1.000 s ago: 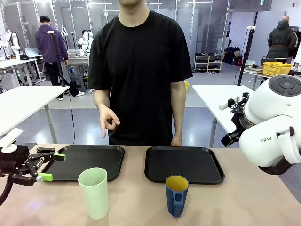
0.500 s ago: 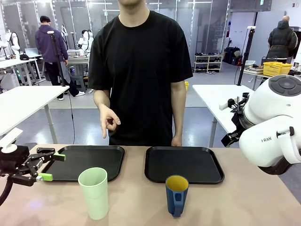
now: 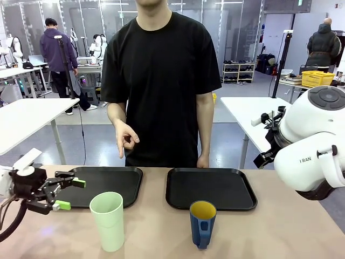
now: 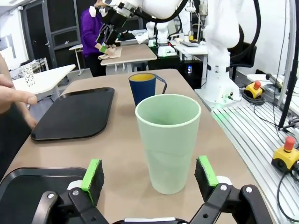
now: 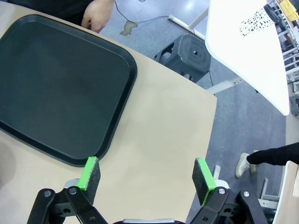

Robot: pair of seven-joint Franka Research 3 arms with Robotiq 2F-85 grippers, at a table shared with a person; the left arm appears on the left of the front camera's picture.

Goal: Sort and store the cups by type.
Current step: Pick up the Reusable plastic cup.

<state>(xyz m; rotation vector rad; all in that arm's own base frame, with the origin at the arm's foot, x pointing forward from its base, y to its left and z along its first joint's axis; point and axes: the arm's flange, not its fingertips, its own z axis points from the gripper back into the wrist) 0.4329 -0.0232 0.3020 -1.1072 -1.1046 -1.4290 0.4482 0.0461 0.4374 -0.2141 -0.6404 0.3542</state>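
Note:
A tall mint-green tumbler (image 3: 108,221) stands at the front left of the table. A dark blue mug (image 3: 202,222), yellow inside, stands right of it with its handle toward the robot's side. My left gripper (image 3: 71,194) hangs open just left of the tumbler, fingers pointing at it. In the left wrist view the tumbler (image 4: 168,140) rises close ahead between the open green pads (image 4: 93,173), apart from them, with the mug (image 4: 142,87) behind it. My right gripper (image 5: 147,175) is open and empty above bare tabletop beside a black tray (image 5: 56,84).
Two black trays lie side by side, the left tray (image 3: 102,186) behind the tumbler and the right tray (image 3: 210,189) behind the mug. A person stands at the far edge, one hand (image 3: 126,137) raised, the other (image 3: 202,161) near the right tray. The right arm's white body (image 3: 312,145) stands at the right.
My left gripper has moved a little to the right, toward the tumbler. The cups, trays and right arm have not moved.

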